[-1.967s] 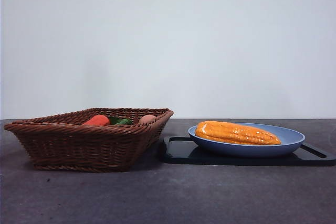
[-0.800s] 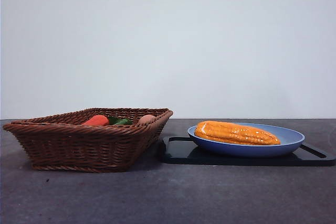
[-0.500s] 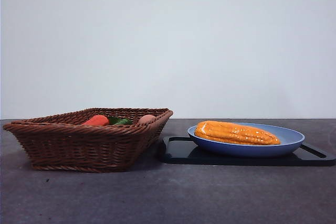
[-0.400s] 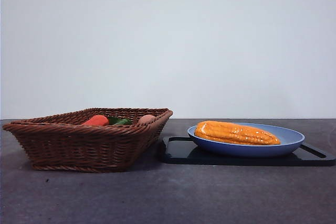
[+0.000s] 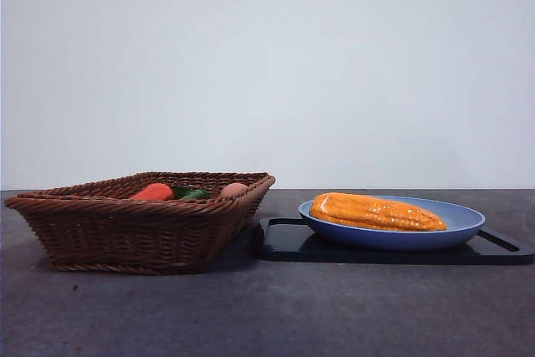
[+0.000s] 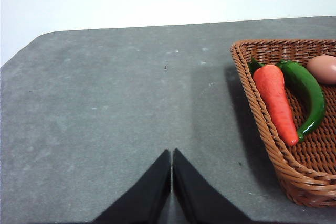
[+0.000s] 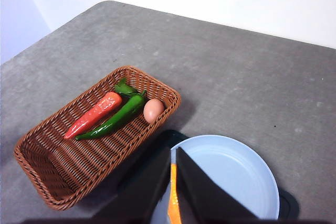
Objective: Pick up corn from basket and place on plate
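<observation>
Orange corn (image 5: 377, 211) on plate (image 5: 458, 227), front view

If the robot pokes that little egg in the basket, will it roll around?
Probably a bit. The egg looks round and smooth, so a push would likely set it rolling. It should not get far: it sits close beside the green pepper and near the basket wall. Whether it is heavy or fragile cannot be told.

corn (image 5: 378, 211) on plate (image 5: 460, 227) | plate on tray (image 5: 288, 240) | basket (image 5: 134, 232) left of tray, w/ carrot (image 5: 154, 192), pepper (image 5: 194, 195), egg (image 5: 235, 189) in it
</observation>
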Robot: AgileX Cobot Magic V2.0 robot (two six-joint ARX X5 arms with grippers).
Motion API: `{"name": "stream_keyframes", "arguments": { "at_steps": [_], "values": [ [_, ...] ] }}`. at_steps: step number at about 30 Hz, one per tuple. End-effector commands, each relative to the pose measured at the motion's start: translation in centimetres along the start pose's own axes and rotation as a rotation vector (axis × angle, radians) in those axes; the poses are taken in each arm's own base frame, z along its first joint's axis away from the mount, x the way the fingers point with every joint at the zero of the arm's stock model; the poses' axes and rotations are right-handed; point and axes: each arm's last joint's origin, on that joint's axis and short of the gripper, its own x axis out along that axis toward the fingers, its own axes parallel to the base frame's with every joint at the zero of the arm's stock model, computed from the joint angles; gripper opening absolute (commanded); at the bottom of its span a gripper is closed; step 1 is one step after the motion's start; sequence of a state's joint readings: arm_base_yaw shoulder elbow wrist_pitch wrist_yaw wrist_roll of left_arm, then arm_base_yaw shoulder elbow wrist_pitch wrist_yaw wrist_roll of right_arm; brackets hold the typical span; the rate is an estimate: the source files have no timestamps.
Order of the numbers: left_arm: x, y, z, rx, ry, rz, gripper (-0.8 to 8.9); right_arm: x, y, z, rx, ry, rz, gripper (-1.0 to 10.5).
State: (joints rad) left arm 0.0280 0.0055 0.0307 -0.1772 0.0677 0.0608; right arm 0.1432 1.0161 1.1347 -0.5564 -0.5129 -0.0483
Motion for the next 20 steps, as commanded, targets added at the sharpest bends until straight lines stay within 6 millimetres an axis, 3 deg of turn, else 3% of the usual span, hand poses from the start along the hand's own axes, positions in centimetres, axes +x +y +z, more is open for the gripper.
{"name": "stream_keyframes", "arguments": {
  "at_steps": [1, 8, 13, 16, 20],
  "values": [
    [0.2, 0.0, -0.9, -0.005, 0.034, -0.002, 0.08, 0.0, 0.0, 0.5, -0.016, -0.016, 0.004, 0.0],
    [0.2, 0.0, -0.9, -0.005, 0.034, -0.002, 0.08, -0.2, 0.1, 0.7, -0.059, -0.035, -0.002, 0.0],
    [0.2, 0.0, -0.9, -0.005, 0.034, -0.003, 0.08, -2.4, -0.1, 0.7, -0.146, -0.09, -0.163, 0.0],
    [0.2, 0.0, -0.9, -0.005, 0.034, -0.003, 0.08, -3.7, -0.1, -0.3, -0.173, -0.124, -0.204, 0.0],
    [0.2, 0.0, -0.9, -0.005, 0.034, -0.003, 0.08, -5.2, -0.4, -3.7, -0.16, -0.227, -0.298, 0.0]
  ]
}}
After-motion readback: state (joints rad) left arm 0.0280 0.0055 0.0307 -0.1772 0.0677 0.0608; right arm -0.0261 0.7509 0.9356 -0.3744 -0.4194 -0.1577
